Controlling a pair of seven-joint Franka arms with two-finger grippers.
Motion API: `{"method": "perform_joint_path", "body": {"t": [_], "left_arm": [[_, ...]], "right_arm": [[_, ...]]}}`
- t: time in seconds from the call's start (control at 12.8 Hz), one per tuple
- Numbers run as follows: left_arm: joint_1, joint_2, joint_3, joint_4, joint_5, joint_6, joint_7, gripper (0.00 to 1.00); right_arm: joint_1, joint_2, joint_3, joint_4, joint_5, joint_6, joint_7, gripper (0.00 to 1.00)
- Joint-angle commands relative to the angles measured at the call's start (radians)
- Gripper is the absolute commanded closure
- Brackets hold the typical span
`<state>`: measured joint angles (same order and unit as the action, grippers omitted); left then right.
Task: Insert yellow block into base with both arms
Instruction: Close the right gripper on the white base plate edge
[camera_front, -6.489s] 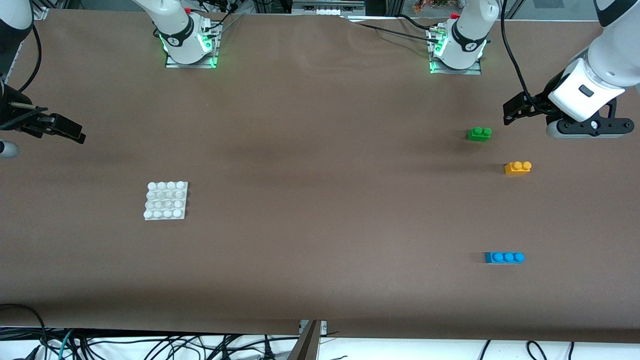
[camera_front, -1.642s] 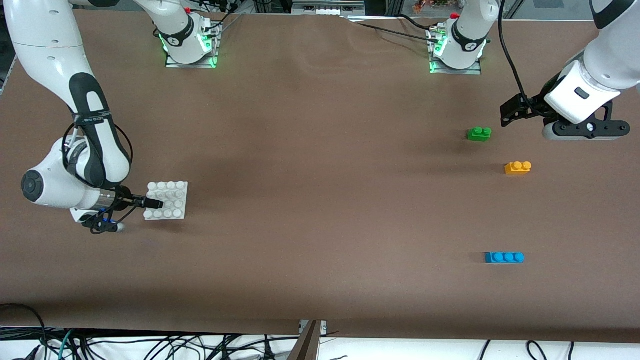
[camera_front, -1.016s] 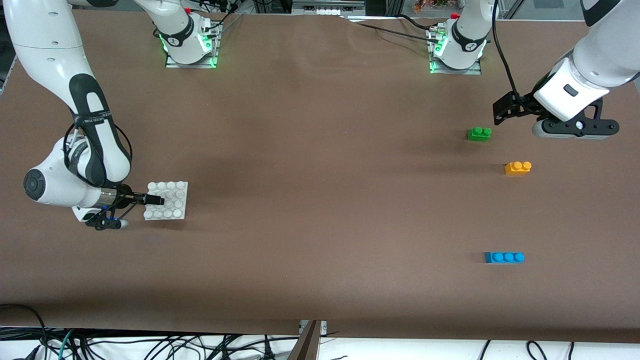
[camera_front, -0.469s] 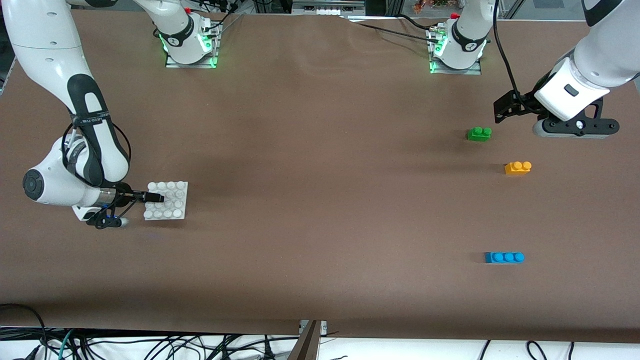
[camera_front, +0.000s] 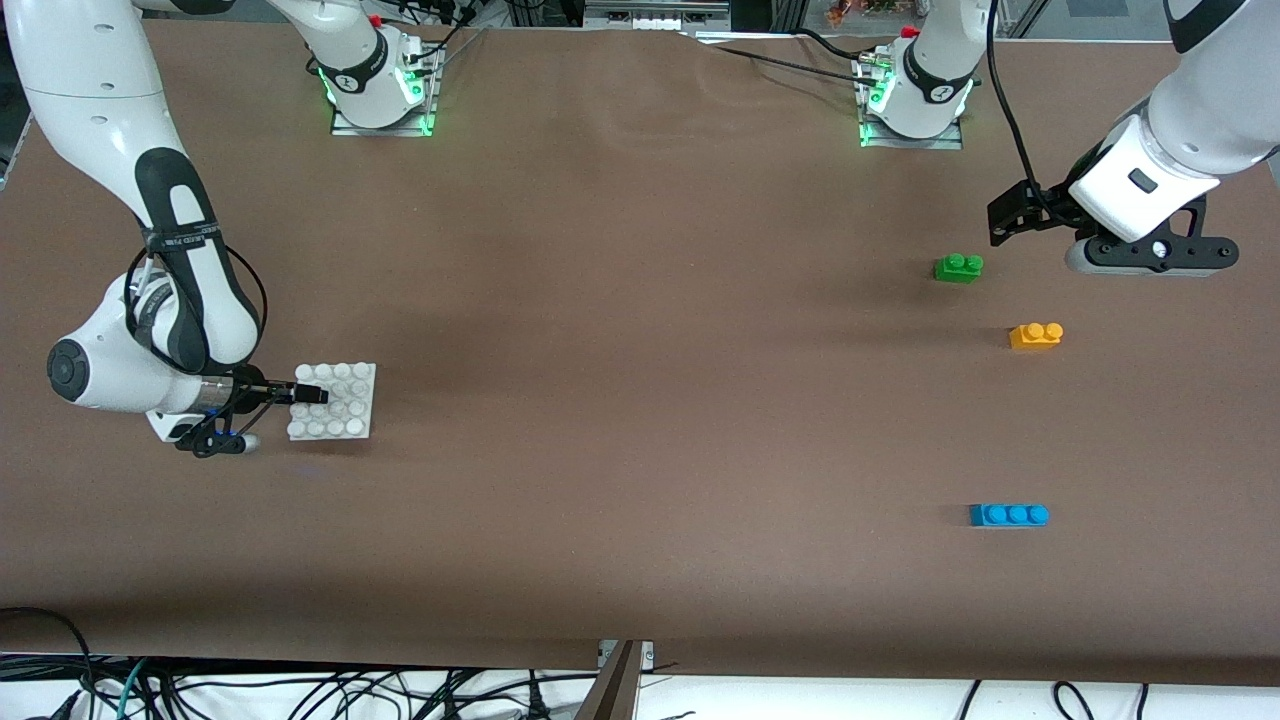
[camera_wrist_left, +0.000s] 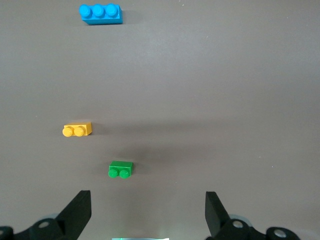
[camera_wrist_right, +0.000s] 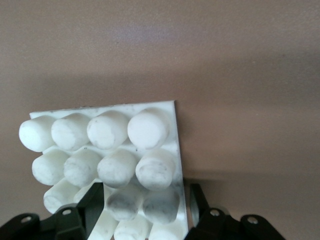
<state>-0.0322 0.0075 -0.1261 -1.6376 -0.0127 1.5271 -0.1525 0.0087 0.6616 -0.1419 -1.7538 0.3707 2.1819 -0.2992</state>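
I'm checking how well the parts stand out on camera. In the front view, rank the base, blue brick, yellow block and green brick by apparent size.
1. base
2. blue brick
3. yellow block and green brick: they look alike, so no ranking between them.

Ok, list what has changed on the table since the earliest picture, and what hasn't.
The right gripper came in from the table's edge to the base, its fingers now astride the base's edge and closing. The left gripper shifted slightly toward the green brick and hangs open above the table. The base, yellow block, green brick and blue brick have not moved.
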Motion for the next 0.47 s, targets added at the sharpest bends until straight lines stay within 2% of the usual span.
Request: {"method": "perform_joint_path", "body": {"t": [0.0, 0.23, 0.39], "left_arm": [[-0.002, -0.001, -0.001, 0.016, 0.023, -0.019, -0.012, 0.0], [-0.003, -0.003, -0.006, 0.018, 0.023, -0.016, -0.012, 0.0], [-0.005, -0.003, -0.007, 0.018, 0.023, -0.019, -0.012, 0.0]], "right_arm": [[-0.004, -0.016, 0.007, -0.018, 0.022, -0.008, -0.026, 0.34], [0.001, -0.01, 0.01, -0.016, 0.021, -0.008, -0.027, 0.4], [-0.001, -0.007, 0.019, -0.016, 0.021, -0.008, -0.028, 0.4]]}}
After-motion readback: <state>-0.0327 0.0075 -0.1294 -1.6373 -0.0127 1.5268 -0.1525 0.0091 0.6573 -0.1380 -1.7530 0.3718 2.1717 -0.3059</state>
